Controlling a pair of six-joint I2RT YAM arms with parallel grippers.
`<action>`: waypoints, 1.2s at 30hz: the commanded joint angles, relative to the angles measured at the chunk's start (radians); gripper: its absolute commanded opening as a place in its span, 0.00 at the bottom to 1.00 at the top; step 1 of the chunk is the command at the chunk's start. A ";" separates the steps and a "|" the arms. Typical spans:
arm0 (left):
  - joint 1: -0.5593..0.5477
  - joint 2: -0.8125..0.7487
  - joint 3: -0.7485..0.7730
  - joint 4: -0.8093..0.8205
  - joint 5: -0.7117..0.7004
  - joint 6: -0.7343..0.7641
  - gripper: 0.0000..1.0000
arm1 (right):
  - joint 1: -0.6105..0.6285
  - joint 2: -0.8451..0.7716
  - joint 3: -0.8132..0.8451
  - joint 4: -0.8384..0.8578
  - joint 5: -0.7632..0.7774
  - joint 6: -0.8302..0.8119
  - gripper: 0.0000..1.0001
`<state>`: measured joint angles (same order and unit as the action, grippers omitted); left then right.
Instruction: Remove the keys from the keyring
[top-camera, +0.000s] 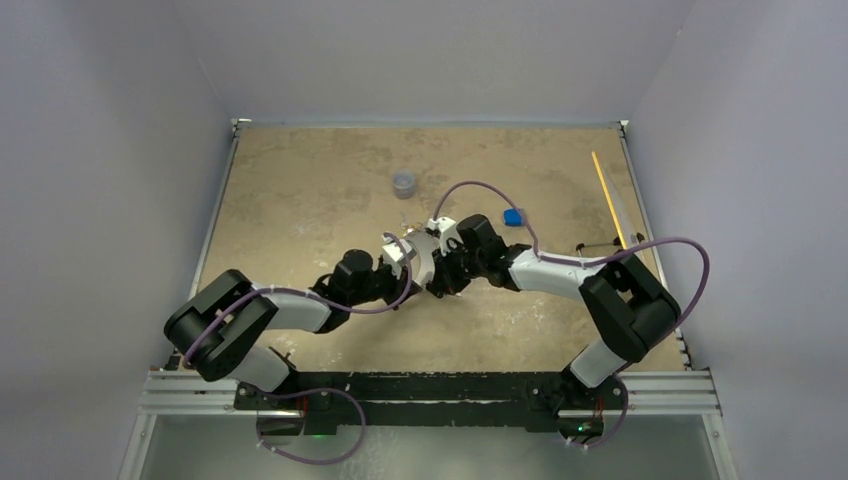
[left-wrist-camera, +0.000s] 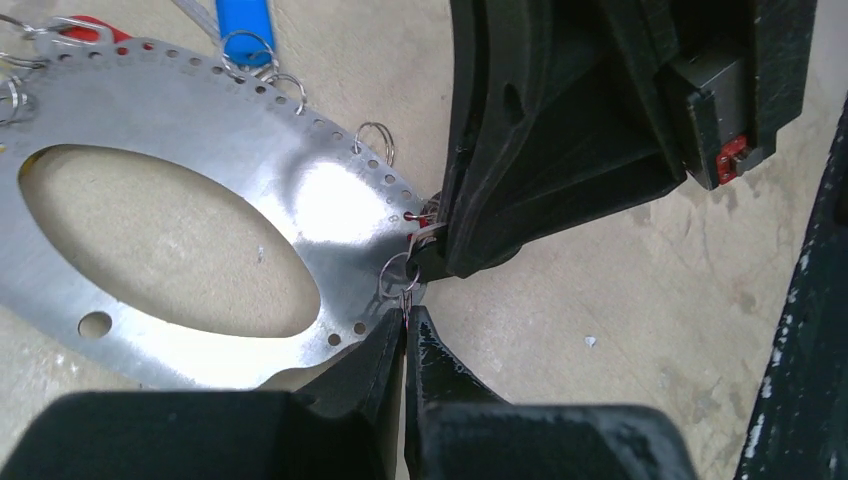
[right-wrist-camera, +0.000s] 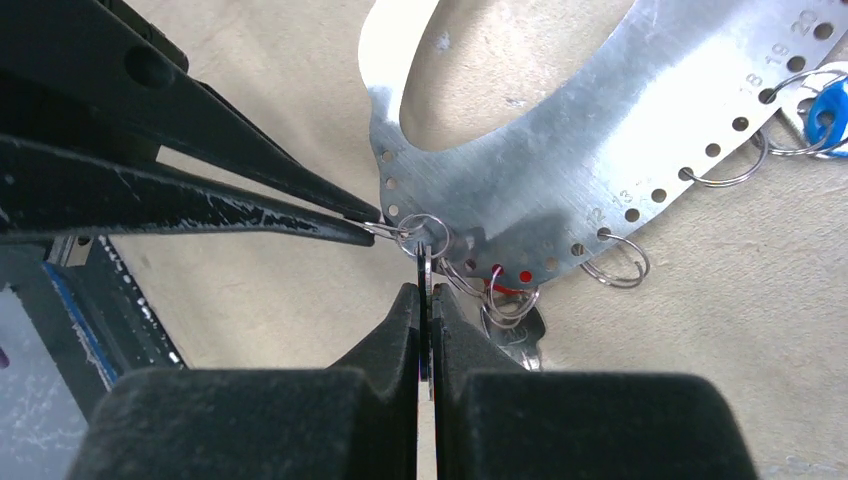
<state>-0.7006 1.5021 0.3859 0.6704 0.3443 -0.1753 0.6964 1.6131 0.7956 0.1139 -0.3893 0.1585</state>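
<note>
The keyring (left-wrist-camera: 300, 200) is a flat silver oval plate with small holes along its rim, and both grippers hold it up at mid-table (top-camera: 398, 242). Small split rings hang from those holes. My left gripper (left-wrist-camera: 407, 315) is shut on one split ring (right-wrist-camera: 410, 230) at the plate's edge. My right gripper (right-wrist-camera: 426, 292) comes in across it, shut on a thin silver key seen edge-on that hangs from the same ring. A blue-headed key (left-wrist-camera: 243, 20) and a red-headed key (left-wrist-camera: 85, 28) hang further along the rim. More keys (right-wrist-camera: 515, 320) dangle under the plate.
A small grey cup (top-camera: 404, 183) stands behind the grippers. A blue block (top-camera: 513, 216) lies to the right of them. A yellow stick (top-camera: 608, 200) lies along the right edge of the sandy table (top-camera: 300, 190). Grey walls close in three sides.
</note>
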 joint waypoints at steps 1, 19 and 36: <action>0.005 -0.091 -0.083 0.214 -0.063 -0.139 0.00 | -0.004 -0.063 -0.036 0.021 0.002 0.002 0.00; -0.110 -0.100 -0.209 0.618 -0.311 -0.249 0.00 | 0.034 -0.063 -0.140 0.185 -0.035 0.057 0.00; -0.109 -0.273 -0.241 0.257 -0.321 -0.197 0.32 | 0.045 -0.066 -0.061 0.090 0.021 0.001 0.00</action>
<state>-0.8066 1.3106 0.1139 1.0859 0.0265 -0.4229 0.7395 1.5459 0.6933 0.2344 -0.3832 0.1871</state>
